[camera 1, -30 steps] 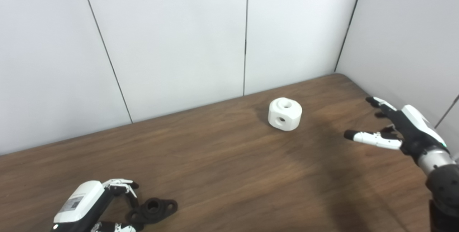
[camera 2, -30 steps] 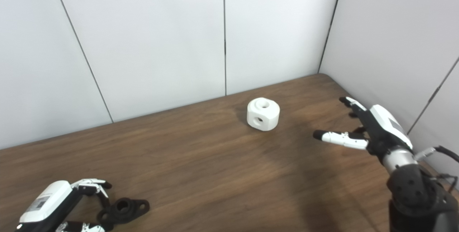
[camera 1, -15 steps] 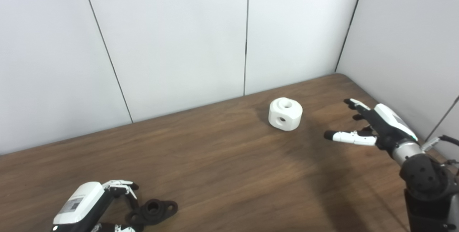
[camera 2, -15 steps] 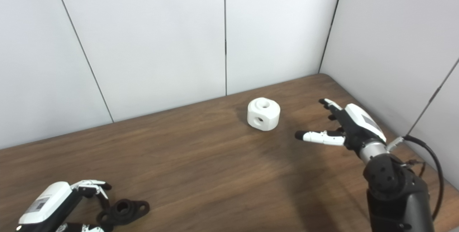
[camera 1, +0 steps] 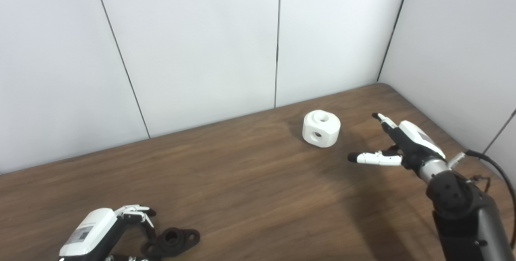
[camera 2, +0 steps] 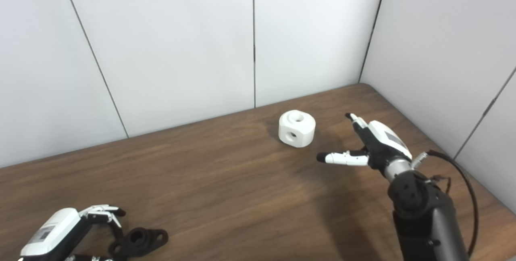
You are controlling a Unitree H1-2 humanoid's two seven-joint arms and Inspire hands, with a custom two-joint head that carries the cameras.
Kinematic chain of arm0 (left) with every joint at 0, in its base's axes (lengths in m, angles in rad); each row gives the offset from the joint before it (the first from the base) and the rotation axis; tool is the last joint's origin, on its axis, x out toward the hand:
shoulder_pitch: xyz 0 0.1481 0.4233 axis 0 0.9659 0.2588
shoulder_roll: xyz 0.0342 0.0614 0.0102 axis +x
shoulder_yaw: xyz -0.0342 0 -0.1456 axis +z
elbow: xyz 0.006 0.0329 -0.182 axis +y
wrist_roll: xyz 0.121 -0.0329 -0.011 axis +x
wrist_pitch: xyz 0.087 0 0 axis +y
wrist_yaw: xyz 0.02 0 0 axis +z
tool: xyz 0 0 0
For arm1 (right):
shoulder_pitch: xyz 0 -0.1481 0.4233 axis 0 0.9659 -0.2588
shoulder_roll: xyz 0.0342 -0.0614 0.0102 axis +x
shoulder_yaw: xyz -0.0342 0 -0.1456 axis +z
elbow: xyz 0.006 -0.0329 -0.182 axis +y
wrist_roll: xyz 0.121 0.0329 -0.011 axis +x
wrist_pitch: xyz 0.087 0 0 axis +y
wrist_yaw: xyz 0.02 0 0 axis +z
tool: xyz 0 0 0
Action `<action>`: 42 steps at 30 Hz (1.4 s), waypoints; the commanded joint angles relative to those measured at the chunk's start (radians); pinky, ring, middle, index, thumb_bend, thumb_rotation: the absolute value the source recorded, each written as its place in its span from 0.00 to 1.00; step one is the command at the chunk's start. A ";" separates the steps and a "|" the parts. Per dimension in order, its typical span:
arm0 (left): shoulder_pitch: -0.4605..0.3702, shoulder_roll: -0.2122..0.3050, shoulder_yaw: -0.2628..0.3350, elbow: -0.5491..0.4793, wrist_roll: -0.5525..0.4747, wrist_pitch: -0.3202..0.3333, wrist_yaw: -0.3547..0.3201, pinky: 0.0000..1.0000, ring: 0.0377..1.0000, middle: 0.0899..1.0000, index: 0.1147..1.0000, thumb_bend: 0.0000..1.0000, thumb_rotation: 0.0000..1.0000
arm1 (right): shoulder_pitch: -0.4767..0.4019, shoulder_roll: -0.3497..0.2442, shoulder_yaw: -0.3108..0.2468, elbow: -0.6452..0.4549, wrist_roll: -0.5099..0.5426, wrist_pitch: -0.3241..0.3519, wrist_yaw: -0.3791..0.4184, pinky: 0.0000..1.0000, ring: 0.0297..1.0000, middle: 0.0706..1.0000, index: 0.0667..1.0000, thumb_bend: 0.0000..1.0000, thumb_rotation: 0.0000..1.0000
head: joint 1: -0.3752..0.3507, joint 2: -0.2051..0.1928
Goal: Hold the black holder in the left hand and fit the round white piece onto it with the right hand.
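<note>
Right eye view: right hand [camera 2: 373, 142] spread beside round white piece [camera 2: 296, 128].

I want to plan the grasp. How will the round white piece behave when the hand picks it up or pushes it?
The round white piece looks like rigid plastic, so it should not deform. It sits on a flat face on the table, so a push would probably slide it, not roll it. Its holes suggest it is partly hollow, likely light.

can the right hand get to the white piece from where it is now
Probably yes. The right hand is open beside the round white piece, with only bare table between them. Nothing stands in the way, and its fingers already point toward the piece.
</note>
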 commanded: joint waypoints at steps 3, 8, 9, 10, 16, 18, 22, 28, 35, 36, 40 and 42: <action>-0.007 0.013 0.007 -0.004 0.000 -0.017 0.009 0.70 0.82 0.75 0.41 0.52 0.04 | -0.054 -0.038 0.043 0.018 -0.045 -0.006 -0.051 0.71 1.00 1.00 1.00 1.00 0.67 | -0.003 -0.008; -0.003 0.007 0.007 0.013 -0.005 -0.035 0.027 0.68 0.81 0.74 0.41 0.52 0.04 | -0.093 -0.040 0.119 0.078 -0.107 -0.006 -0.096 0.73 1.00 1.00 1.00 1.00 0.71 | -0.015 -0.025; -0.003 0.006 0.007 0.017 -0.006 -0.037 0.031 0.67 0.81 0.74 0.41 0.52 0.04 | -0.103 -0.042 0.130 0.089 -0.110 -0.006 -0.099 0.75 1.00 1.00 1.00 1.00 0.72 | -0.015 -0.025; -0.003 0.006 0.007 0.019 -0.005 -0.037 0.033 0.66 0.81 0.74 0.41 0.52 0.04 | -0.114 -0.043 0.140 0.100 -0.110 -0.006 -0.101 0.77 1.00 1.00 1.00 1.00 0.72 | -0.015 -0.025; -0.005 0.002 0.001 0.056 -0.005 -0.067 0.059 0.50 0.79 0.73 0.41 0.52 0.04 | -0.164 -0.054 0.192 0.170 -0.094 -0.008 -0.145 0.82 1.00 1.00 1.00 1.00 0.72 | -0.032 -0.074; -0.007 0.001 -0.002 0.071 0.002 -0.076 0.065 0.52 0.79 0.73 0.41 0.52 0.04 | -0.177 -0.056 0.205 0.189 -0.086 -0.008 -0.163 0.85 1.00 1.00 1.00 1.00 0.70 | -0.032 -0.091; -0.009 -0.006 -0.006 0.074 0.016 -0.063 0.063 0.66 0.80 0.74 0.41 0.52 0.04 | -0.207 -0.067 0.226 0.223 -0.079 -0.007 -0.181 0.88 1.00 1.00 1.00 1.00 0.68 | -0.035 -0.108; -0.007 -0.009 -0.008 0.074 0.013 -0.061 0.061 0.77 0.81 0.74 0.41 0.52 0.04 | -0.231 -0.080 0.251 0.246 -0.070 -0.007 -0.210 0.88 1.00 1.00 1.00 1.00 0.67 | -0.037 -0.119; -0.004 -0.009 -0.010 0.076 0.011 -0.065 0.063 0.86 0.82 0.74 0.41 0.51 0.04 | -0.248 -0.090 0.273 0.270 -0.059 -0.006 -0.235 0.86 1.00 1.00 1.00 1.00 0.65 | -0.040 -0.136; -0.004 -0.009 -0.010 0.075 0.011 -0.065 0.062 0.86 0.83 0.75 0.41 0.51 0.04 | -0.249 -0.091 0.274 0.271 -0.059 -0.006 -0.237 0.86 1.00 1.00 1.00 1.00 0.66 | -0.040 -0.136; -0.001 -0.006 -0.012 0.059 0.011 -0.051 0.049 0.90 0.83 0.75 0.41 0.51 0.04 | -0.258 -0.092 0.277 0.276 -0.065 -0.006 -0.237 0.85 0.99 1.00 1.00 1.00 0.65 | -0.041 -0.140; 0.002 -0.005 -0.012 0.053 0.010 -0.046 0.045 0.98 0.85 0.75 0.41 0.51 0.04 | -0.264 -0.092 0.275 0.278 -0.065 -0.006 -0.236 0.84 0.99 1.00 1.00 1.00 0.65 | -0.041 -0.140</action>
